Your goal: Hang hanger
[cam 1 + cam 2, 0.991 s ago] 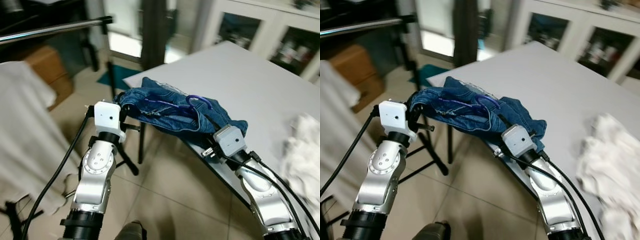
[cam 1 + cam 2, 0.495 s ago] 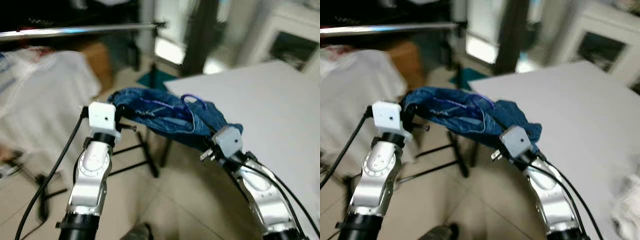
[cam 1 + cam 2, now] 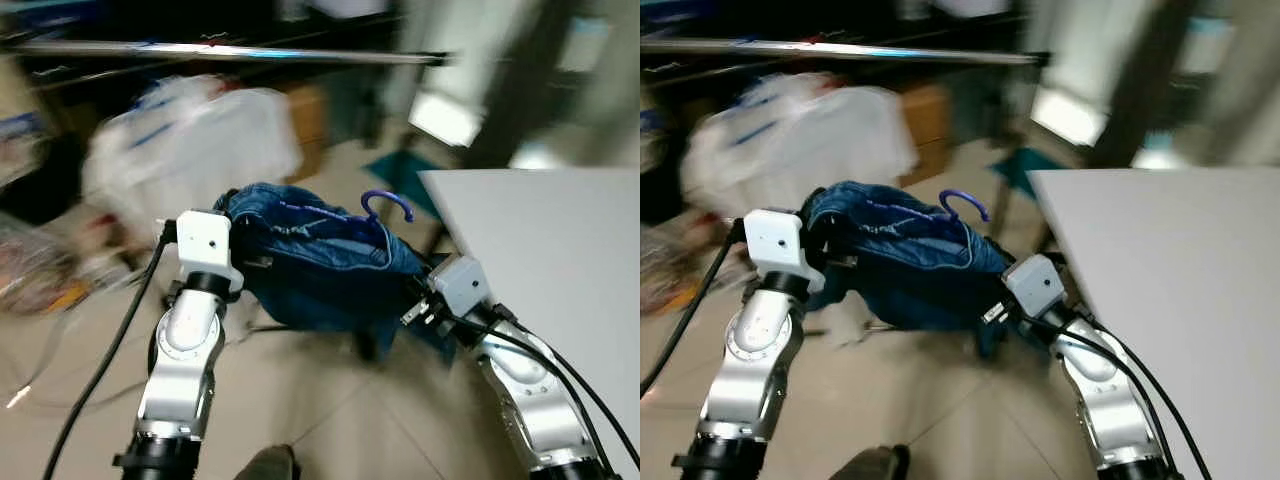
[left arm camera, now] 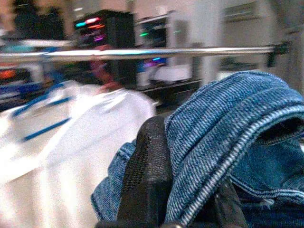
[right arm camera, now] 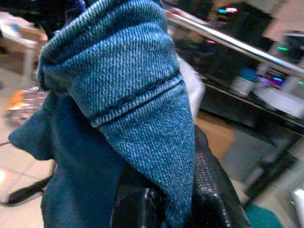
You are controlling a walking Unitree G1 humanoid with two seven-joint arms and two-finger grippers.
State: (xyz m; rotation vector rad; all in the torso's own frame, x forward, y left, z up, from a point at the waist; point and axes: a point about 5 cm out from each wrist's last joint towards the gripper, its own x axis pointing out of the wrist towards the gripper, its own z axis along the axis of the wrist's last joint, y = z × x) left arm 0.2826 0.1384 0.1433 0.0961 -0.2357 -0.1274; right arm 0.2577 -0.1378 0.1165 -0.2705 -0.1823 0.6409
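A blue denim garment (image 3: 318, 255) on a hanger hangs in the air between my two arms. The hanger's purple hook (image 3: 386, 203) sticks up from its middle. My left gripper (image 3: 240, 222) is shut on the garment's left end, and denim drapes over its black finger (image 4: 146, 176). At the right end my right gripper (image 3: 422, 292) is shut on the cloth, which folds over its fingers (image 5: 211, 187). A silver clothes rail (image 3: 230, 50) runs across above and beyond the garment. The views are blurred.
A white garment (image 3: 200, 140) hangs under the rail, behind my left arm. The white table (image 3: 560, 240) stands to the right, its corner near my right gripper. Tiled floor lies below, with clutter at the far left.
The camera has swung left: the table slid to the right of the picture, while the rail and white garment came to the centre. Both grippers still hold the denim garment.
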